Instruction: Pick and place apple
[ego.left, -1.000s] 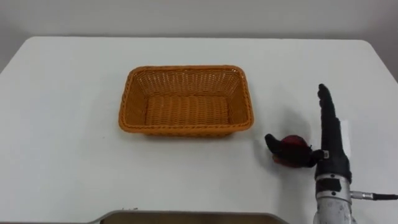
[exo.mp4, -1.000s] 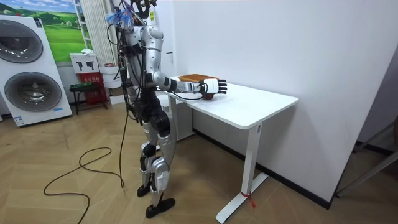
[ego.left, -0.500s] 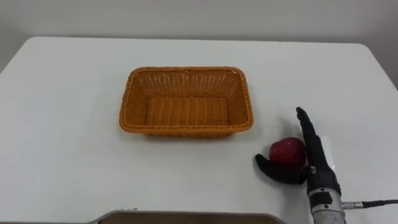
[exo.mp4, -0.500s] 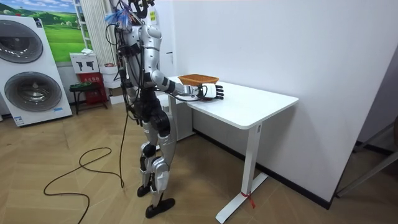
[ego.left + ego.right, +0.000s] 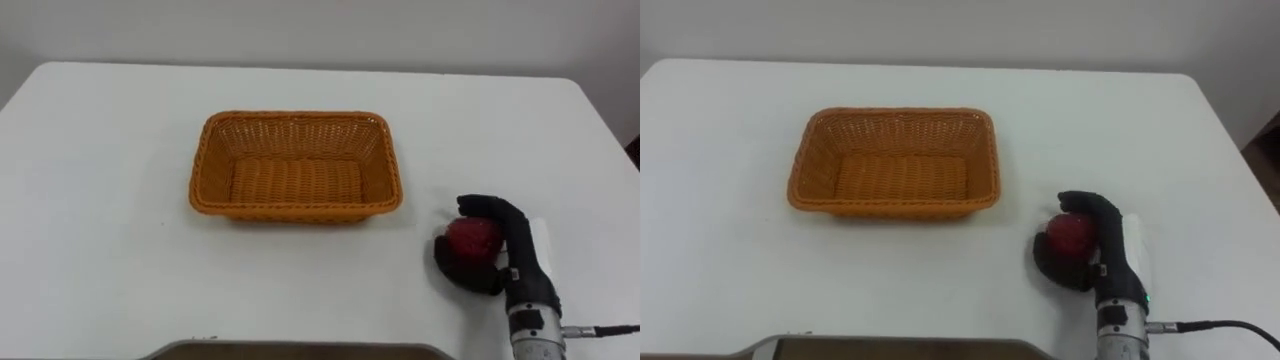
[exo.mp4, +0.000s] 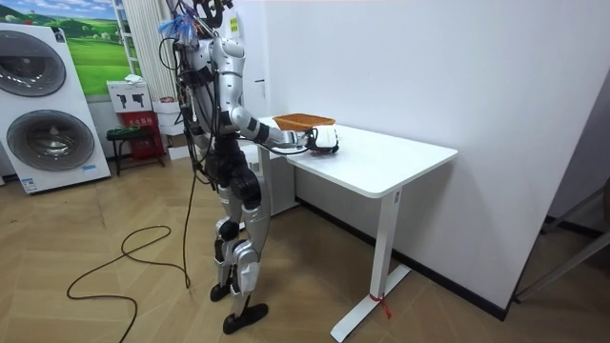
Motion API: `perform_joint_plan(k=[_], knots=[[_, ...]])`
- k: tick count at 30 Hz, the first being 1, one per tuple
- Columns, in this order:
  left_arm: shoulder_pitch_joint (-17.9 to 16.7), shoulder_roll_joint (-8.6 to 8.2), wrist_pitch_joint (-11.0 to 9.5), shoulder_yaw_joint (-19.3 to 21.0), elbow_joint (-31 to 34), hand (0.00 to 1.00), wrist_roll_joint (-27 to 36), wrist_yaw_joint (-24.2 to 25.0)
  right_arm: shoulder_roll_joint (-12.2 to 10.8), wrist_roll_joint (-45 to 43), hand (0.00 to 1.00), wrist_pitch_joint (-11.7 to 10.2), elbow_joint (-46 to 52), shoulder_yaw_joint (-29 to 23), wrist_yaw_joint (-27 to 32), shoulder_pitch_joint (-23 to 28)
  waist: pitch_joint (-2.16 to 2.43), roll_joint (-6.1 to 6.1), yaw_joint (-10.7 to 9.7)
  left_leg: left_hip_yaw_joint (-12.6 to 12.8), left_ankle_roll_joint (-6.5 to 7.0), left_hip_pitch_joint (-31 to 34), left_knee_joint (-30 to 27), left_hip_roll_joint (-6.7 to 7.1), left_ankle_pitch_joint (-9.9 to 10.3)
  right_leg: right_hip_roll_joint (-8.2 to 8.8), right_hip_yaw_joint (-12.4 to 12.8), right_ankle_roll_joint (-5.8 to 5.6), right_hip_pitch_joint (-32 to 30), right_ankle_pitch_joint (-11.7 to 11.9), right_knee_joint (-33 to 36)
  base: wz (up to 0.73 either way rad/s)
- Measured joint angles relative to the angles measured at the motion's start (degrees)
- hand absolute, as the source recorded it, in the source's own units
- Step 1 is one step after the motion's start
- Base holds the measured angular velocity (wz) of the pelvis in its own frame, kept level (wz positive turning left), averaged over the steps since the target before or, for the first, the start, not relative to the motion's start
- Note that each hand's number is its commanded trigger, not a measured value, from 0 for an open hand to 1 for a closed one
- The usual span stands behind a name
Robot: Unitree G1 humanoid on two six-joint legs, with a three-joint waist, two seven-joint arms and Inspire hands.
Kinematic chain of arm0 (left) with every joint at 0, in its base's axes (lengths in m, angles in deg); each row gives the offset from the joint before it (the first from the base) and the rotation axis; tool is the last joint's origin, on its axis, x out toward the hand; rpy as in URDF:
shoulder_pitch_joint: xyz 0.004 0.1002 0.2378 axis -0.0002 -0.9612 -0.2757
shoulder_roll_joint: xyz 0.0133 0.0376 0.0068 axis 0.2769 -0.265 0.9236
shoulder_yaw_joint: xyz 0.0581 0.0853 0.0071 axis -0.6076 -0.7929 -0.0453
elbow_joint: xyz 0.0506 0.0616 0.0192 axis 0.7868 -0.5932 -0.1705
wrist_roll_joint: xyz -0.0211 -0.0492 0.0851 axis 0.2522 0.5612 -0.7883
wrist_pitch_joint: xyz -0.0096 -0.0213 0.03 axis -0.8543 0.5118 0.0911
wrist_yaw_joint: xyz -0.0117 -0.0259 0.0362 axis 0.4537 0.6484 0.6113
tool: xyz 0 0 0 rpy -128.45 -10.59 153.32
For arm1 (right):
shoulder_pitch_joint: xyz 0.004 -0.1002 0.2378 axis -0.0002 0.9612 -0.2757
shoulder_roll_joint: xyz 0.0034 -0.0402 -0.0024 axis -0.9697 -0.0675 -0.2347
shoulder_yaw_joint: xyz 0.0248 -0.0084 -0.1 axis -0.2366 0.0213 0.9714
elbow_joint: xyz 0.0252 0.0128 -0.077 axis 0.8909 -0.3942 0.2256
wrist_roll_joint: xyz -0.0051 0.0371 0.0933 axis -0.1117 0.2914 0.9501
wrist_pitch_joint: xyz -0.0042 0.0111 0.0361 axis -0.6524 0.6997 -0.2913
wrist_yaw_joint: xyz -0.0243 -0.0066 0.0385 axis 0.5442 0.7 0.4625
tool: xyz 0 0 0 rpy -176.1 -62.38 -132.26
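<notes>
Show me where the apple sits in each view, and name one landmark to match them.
Left eye view: apple at lower right, inside the right hand's curled fingers.
Right eye view: apple low, right of centre, in the same grasp.
Room view: apple too small to make out; the right hand over the table marks its spot.
Shared landmark: the orange basket beside the hand.

White table, orange wicker basket near centre, red apple right of it
</notes>
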State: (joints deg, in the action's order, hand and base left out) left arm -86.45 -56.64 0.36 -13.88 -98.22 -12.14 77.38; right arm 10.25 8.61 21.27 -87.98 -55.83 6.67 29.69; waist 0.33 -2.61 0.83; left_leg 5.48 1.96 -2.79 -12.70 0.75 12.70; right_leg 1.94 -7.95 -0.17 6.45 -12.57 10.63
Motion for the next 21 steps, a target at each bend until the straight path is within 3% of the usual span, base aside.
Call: perform_joint_plan(k=[9, 17, 21], knots=[[-0.3, -0.01, -0.2, 0.0, 0.0, 0.0, 0.0, -0.5, -0.8, 0.0, 1.0, -1.5, -2.1, -0.5, 1.9, -0.8, -0.01, 0.02, -0.4, -0.1, -0.02, 0.0, 0.0, 0.01, 0.0, -0.03, -0.1, 0.0, 0.1, 0.0, 0.0, 0.0], [-0.2, -0.01, -0.2, -1.3, 0.0, 0.0, 0.0, -1.4, -0.8, 0.1, 1.0, -0.7, -1.3, 0.1, 2.5, -1.7, 0.03, 0.39, -0.4, 0.0, -0.03, 0.0, 0.1, -0.03, 0.0, -0.03, 0.0, 0.0, 0.2, 0.0, -0.1, 0.0], [-0.4, -0.03, -0.2, -1.9, 0.0, 0.0, 0.1, -1.4, -0.8, 0.8, 1.0, -0.2, 0.5, 0.3, 2.2, -1.1, -0.22, 0.98, -0.3, 0.1, -0.03, -0.8, 0.5, 0.04, 0.0, -0.04, 0.0, 0.0, 0.8, 0.0, -0.1, -0.02]])
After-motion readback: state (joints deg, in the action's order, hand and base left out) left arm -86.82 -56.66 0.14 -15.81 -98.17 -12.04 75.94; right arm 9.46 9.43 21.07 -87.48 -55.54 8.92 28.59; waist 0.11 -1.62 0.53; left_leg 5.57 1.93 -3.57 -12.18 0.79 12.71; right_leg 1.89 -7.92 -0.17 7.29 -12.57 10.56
